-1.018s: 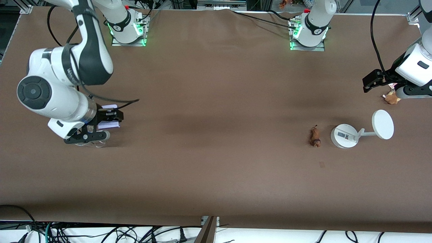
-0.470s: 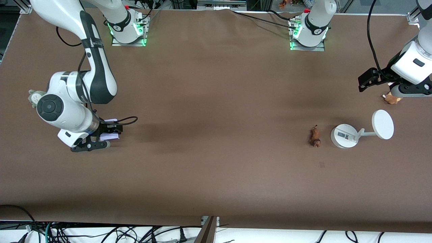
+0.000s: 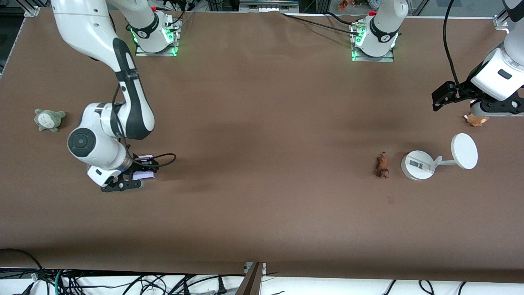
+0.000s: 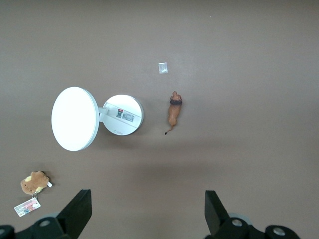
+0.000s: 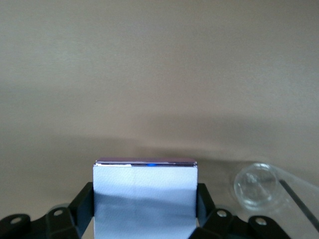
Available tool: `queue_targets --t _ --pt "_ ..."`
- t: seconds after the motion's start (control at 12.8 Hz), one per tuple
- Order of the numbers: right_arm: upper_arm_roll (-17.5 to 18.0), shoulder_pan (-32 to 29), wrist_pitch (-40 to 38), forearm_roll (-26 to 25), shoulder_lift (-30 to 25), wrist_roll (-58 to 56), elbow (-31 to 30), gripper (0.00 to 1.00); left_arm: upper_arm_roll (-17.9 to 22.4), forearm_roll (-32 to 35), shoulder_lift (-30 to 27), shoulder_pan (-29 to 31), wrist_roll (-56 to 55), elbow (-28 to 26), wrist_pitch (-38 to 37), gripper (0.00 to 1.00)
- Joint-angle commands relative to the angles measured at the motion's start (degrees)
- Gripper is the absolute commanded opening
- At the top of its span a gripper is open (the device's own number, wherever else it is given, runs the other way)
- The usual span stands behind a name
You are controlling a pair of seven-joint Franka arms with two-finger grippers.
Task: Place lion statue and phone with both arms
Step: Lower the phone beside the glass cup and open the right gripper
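Phone (image 5: 144, 196) clamped flatwise, lion statue (image 3: 382, 165) head camera-ward

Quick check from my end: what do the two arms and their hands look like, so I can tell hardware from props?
Both arms are glossy white with dark grey-black joint sections and black cables along them; green lights glow at the bases. The right hand and left hand are black with two fingers.
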Motion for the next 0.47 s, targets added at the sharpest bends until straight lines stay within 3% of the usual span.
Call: queue_targets --t 0.0,0.39 --pt "0.2 0.0 4.3 1.8 1.5 -1.7 -1.3 0.00 -0.1 -0.9 0.7 0.1 0.6 1.7 -1.3 1.00" --pt "1.2 -0.2 9.1 2.6 4.4 -1.6 -1.4 0.00 -0.1 -1.0 0.7 0.4 0.9 1.7 -1.3 1.00"
